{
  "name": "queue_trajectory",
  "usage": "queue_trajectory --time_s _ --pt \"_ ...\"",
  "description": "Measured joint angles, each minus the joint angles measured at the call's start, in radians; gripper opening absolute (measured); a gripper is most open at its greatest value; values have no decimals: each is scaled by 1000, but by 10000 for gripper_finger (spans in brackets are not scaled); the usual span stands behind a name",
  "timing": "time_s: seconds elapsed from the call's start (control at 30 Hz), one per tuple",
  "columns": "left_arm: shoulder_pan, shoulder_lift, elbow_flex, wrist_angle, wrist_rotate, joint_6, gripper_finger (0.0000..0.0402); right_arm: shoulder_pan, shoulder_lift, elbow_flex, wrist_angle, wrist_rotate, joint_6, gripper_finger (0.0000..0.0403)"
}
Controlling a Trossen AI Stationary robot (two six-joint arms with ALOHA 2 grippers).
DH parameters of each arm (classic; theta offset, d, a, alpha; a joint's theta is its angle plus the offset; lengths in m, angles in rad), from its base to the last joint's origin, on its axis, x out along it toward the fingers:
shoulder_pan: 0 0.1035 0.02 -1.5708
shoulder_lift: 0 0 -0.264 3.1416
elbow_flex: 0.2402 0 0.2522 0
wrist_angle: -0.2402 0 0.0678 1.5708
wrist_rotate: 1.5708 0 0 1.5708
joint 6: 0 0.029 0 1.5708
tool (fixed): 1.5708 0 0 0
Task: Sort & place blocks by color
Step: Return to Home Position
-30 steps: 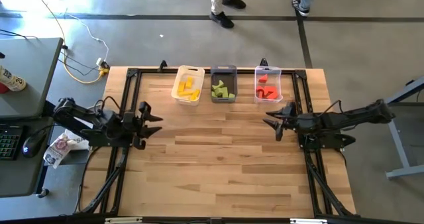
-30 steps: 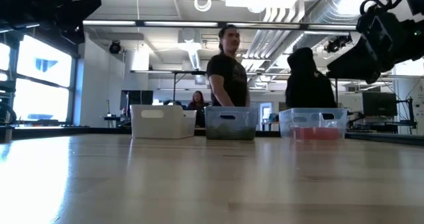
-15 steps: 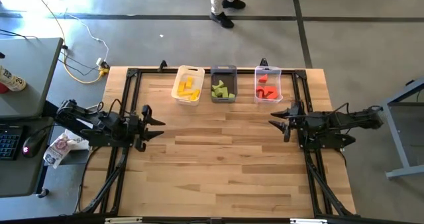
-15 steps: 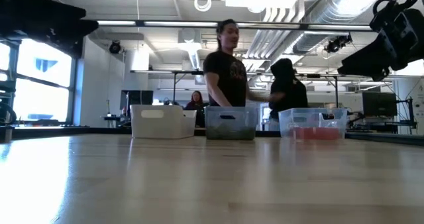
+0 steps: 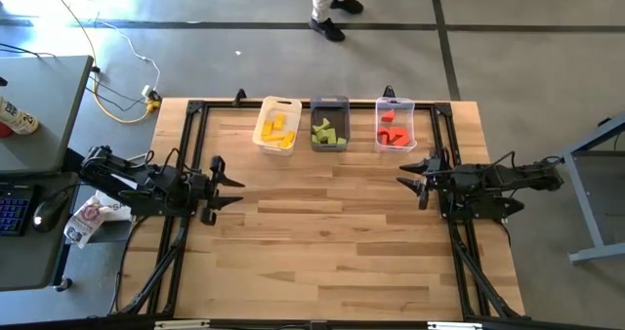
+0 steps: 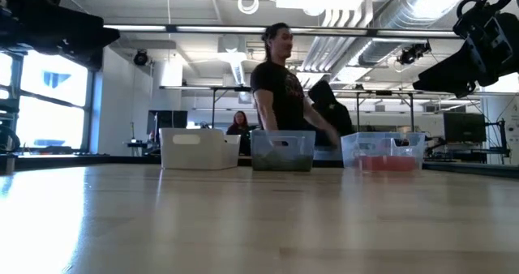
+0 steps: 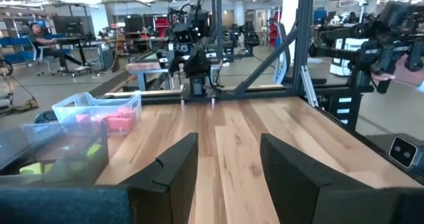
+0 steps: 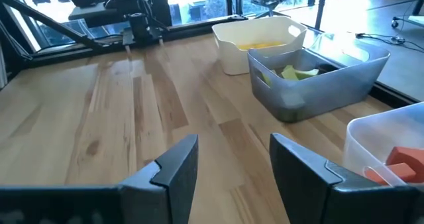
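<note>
Looking down from the high view, every block is binned at the table's 12 o'clock edge: yellow blocks (image 5: 276, 130), green blocks (image 5: 327, 132) and red blocks (image 5: 393, 131), one colour per bin. The left gripper (image 5: 228, 190) at 9 o'clock and the right gripper (image 5: 408, 173) at 3 o'clock look parked, the sorting apparently done. The low view shows bare table (image 6: 243, 225). Both wrist views show fingers spread, empty.

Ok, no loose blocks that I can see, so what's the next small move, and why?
Probably just fold both arms back to rest. The yellow blocks, green blocks and red blocks lie in their three bins, the table shows no loose block, and the left hand and right hand hang open and empty at the table's sides.
</note>
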Motion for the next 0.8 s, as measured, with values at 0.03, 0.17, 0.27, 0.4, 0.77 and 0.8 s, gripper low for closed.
queue_trajectory --time_s 0.03,0.17,0.27,0.4,0.77,0.8 --pt "0 2 0 2 0 1 152 0 0 0 0 0 1 174" --pt "0 9 0 2 0 1 152 0 0 0 0 0 32 174" --pt "0 8 0 1 0 1 152 0 0 0 -1 0 34 174" --pt "0 8 0 2 0 1 152 0 0 0 0 1 42 174" --pt "0 8 0 2 0 1 152 0 0 0 0 1 42 174" --pt "0 8 0 2 0 1 152 0 0 0 -1 1 42 174"
